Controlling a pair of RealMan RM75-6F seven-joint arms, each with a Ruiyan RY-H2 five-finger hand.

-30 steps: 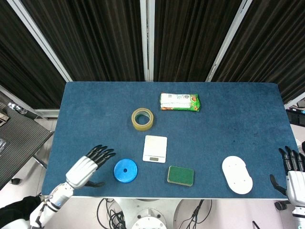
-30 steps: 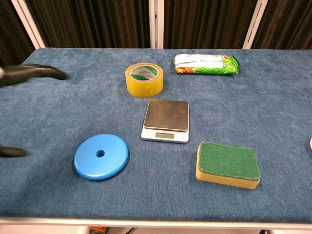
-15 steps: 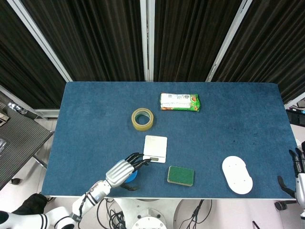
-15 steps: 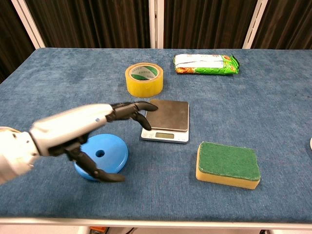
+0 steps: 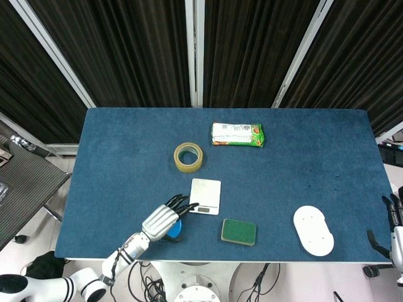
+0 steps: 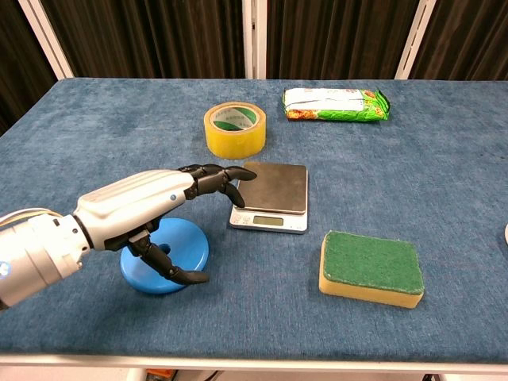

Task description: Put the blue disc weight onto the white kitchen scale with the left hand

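At lower left of the chest view, the left hand (image 6: 151, 210) hovers over the blue disc weight (image 6: 176, 252), fingers spread, thumb low, holding nothing that I can see. Right of it sits the green sponge (image 6: 371, 268). Just beyond, center frame, stands the white kitchen scale (image 6: 271, 197). The right hand (image 5: 393, 228) shows only at the head view's lower-right edge; its pose is unclear.

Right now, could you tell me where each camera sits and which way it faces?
Head view: high up, looking almost straight down on the blue table; shows the left robot hand with its forearm, and the right robot hand at the frame edge.
Chest view: low at the near table edge, looking across toward the curtains; shows only the left robot hand.
Shared: blue disc weight, white kitchen scale, tape roll, sponge, green packet.
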